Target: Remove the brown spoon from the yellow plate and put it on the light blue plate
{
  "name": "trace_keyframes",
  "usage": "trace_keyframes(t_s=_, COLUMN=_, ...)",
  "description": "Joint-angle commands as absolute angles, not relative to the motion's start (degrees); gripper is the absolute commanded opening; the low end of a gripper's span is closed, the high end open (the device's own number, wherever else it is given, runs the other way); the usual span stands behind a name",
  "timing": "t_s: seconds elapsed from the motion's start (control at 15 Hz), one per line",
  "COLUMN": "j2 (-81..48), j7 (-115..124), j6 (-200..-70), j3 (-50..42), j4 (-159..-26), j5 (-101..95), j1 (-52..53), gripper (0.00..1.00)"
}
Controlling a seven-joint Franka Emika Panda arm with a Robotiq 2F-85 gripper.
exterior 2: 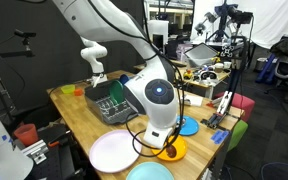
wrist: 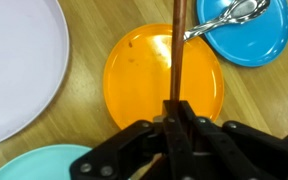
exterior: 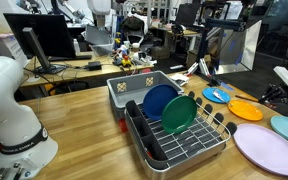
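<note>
In the wrist view the brown spoon (wrist: 176, 50) shows only as a thin brown shaft; it runs from the pincer (wrist: 174, 108) straight towards 12 o'clock and is cut off by the top edge, so its bowl is not seen; whether any part of it touches the plate below cannot be told. The pincer's dark body fills the bottom of that view and hides the 6 o'clock rim of the yellow plate (wrist: 134, 70). In an exterior view the arm's wrist covers most of the same plate (exterior 2: 176, 152), and the spoon's brown bowl shows below the pincer there.

The light blue plate (wrist: 34, 165) lies at about 8 o'clock from the yellow one, cut off by the bottom edge; a strip of bare wooden surface (wrist: 79, 120) separates the two. The big lavender plate (wrist: 14, 60) lies at 9 o'clock, cut off at the left, and is also apart from the yellow plate. A smaller bright blue plate (wrist: 259, 45) sits at 2 o'clock, close beside the yellow rim, with a metal utensil (wrist: 229, 17) on it; the utensil's handle reaches out towards the brown shaft.

The pincer's fingers are drawn together and clamped on the lower end of the spoon's shaft; the spoon stands over the middle of the yellow plate.
</note>
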State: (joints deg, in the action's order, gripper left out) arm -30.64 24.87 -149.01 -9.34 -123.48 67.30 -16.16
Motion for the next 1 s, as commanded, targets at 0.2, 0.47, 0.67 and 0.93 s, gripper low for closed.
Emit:
trace_keyframes(t_s=0.2, j2=-28.73, j7=19.54, j6=-150.42, j3=-10.79, j4=-126.92, j5=69.72, j1=-14.9, gripper=0.1)
trace_keyframes(t_s=0.47, j2=-28.43, j7=19.48, j6=-150.58, j3=-10.77, j4=-127.09, j5=69.7, j1=-14.7, gripper=0.1)
trace_keyframes(t_s=0.67, j2=-28.43, j7=19.48, j6=-150.65, j3=-10.78, j4=-127.12, j5=69.7, j1=-14.7, gripper=0.1)
trace_keyframes(t_s=0.93, j2=-28.78, j7=21.21, j6=-150.46, j3=-10.77, j4=-126.57, j5=71.73, j1=-15.43, gripper=0.02)
